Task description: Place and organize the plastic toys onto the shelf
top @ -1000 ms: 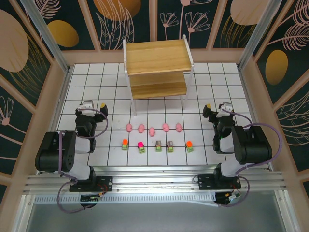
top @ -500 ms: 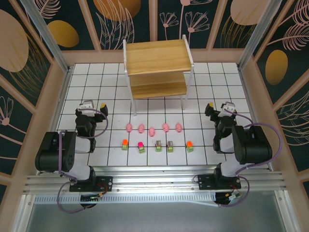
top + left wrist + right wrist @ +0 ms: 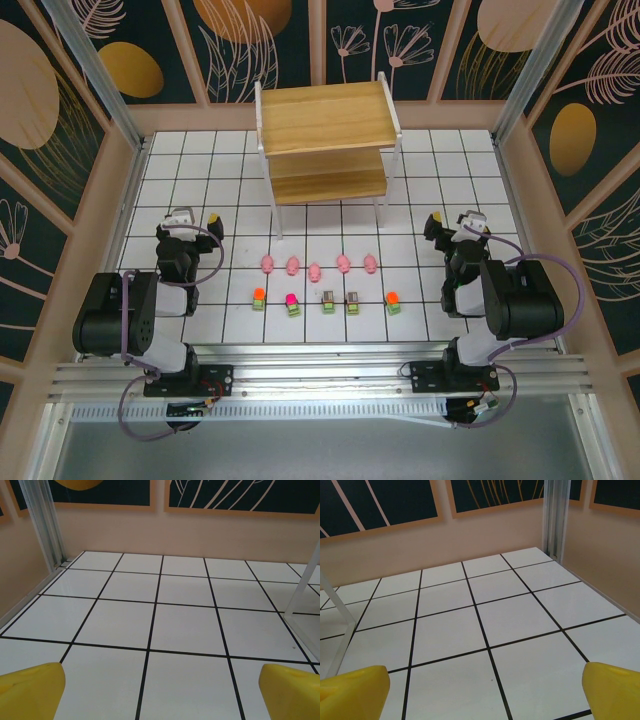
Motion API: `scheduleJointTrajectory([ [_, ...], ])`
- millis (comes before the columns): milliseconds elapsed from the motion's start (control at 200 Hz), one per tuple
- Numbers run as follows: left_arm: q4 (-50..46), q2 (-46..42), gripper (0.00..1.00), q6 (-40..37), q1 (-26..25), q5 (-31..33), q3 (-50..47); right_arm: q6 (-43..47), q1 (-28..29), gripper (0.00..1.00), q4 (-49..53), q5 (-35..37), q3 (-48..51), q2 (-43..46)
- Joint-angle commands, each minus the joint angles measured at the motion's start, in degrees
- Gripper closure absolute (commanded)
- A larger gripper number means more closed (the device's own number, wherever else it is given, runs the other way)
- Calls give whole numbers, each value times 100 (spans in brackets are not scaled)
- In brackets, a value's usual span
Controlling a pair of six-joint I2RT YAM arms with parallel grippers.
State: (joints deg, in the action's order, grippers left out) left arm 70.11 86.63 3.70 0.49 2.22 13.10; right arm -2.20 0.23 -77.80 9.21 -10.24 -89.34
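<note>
The plastic toys lie on the table between the two grippers, in two rows. Five small pink pig-like figures make the farther row. Five blocky green-and-brown pieces, topped orange, magenta or grey-brown, make the nearer row, each apart from its neighbours. Both rows sit closer to the arm bases than the fingertips do, to the right of the left gripper and to the left of the right gripper. The two-tier shelf of light wooden boards on a thin white frame stands beyond the fingertips, farther out and midway between the arms, well apart from the toys. In the left wrist view the left gripper's yellow fingers sit at the bottom corners, spread wide over bare tile, with one white shelf leg rising ahead and to their right. In the right wrist view the right gripper's yellow fingers are likewise spread wide and hold nothing, with a white shelf leg ahead and to their left. All of this rests on the white tiled table with black grid lines, which is enclosed by a peach wall with dark leaf-patterned panels and has aluminium corner posts.
</note>
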Motion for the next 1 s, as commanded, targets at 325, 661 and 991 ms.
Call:
scheduleJointTrajectory([
  [325,293,-255,1,151,48,304,-92,122,29,1,11,-46,-135,32],
  [661,-943,-1825,1,290,-585,2014,-87,396,509,1,889,1018,-303,893],
  [991,-2068,-2970,1,1235,-1324,2316,124,-390,1287,1,3227,2365,-975,1954],
])
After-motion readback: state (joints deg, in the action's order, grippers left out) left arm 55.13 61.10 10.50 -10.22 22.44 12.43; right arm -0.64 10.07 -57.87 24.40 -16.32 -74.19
